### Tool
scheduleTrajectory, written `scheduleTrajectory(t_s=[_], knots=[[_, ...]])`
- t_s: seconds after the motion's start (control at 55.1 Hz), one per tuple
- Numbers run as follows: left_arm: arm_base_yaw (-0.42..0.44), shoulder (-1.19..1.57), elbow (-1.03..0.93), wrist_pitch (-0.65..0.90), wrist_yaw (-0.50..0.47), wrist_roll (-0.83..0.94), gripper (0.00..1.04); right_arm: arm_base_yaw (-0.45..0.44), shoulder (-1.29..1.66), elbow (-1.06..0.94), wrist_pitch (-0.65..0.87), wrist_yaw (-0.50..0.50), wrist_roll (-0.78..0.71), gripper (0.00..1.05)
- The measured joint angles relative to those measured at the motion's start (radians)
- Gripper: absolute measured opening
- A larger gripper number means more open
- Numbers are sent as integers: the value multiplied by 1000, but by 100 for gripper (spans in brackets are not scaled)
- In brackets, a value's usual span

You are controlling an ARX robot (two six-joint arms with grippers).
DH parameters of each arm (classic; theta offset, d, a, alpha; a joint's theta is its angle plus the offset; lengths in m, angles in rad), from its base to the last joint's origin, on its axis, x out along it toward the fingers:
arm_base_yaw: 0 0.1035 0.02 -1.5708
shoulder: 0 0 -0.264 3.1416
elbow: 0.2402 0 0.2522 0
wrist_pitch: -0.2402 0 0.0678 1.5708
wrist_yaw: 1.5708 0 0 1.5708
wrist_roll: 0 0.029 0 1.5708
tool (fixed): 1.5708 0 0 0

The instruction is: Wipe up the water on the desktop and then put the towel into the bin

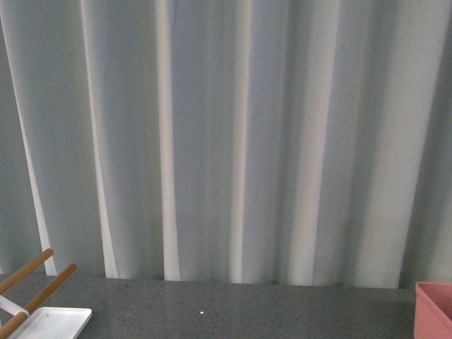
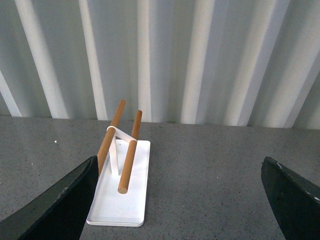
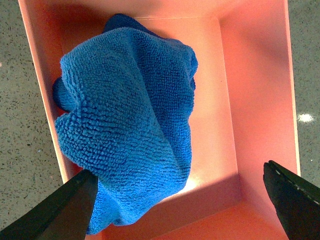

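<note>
Right hand (image 3: pixel 177 210) hangs wide open and empty directly above the bin (image 3: pixel 260 90), where the towel (image 3: pixel 127 130) lies bunched against one wall; left hand (image 2: pixel 177 200), also spread, faces the tray (image 2: pixel 120 200) on the tabletop (image 2: pixel 215 165).

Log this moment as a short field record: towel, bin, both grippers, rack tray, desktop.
towel: blue, bunched inside the bin, free of both grippers
bin: pink, at the desktop's right edge in the front view
right gripper: open, above the bin, holding nothing
left gripper: open, empty, facing the tray
white tray: on the desktop, carries two wooden rods
desktop: dark grey; no water discernible
</note>
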Motion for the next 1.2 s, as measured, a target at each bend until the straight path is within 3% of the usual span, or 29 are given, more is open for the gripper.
scheduleTrajectory(t_s=[0.417, 0.544, 0.617, 0.653, 0.725, 0.798, 0.979, 1.197], knots=[[0, 0, 0, 0, 0, 0, 98, -2, 0, -5, 13, -16, 3, 97], [0, 0, 0, 0, -3, 0, 98, -20, -93, -349, 663, -397, 37, 78], [0, 0, 0, 0, 0, 0, 98, -12, -133, -532, 991, -458, 41, 67], [0, 0, 0, 0, 0, 0, 98, -2, -160, -639, 1230, -464, 41, 59], [0, 0, 0, 0, 0, 0, 98, 10, -215, -744, 1514, -460, 41, 48], [0, 0, 0, 0, 0, 0, 98, 22, -301, -810, 1618, -447, 41, 35], [0, 0, 0, 0, 0, 0, 98, 47, -421, -982, 1643, -426, 40, 3], [0, 0, 0, 0, 0, 0, 98, 108, -589, -1162, 1675, -352, 41, 3]])
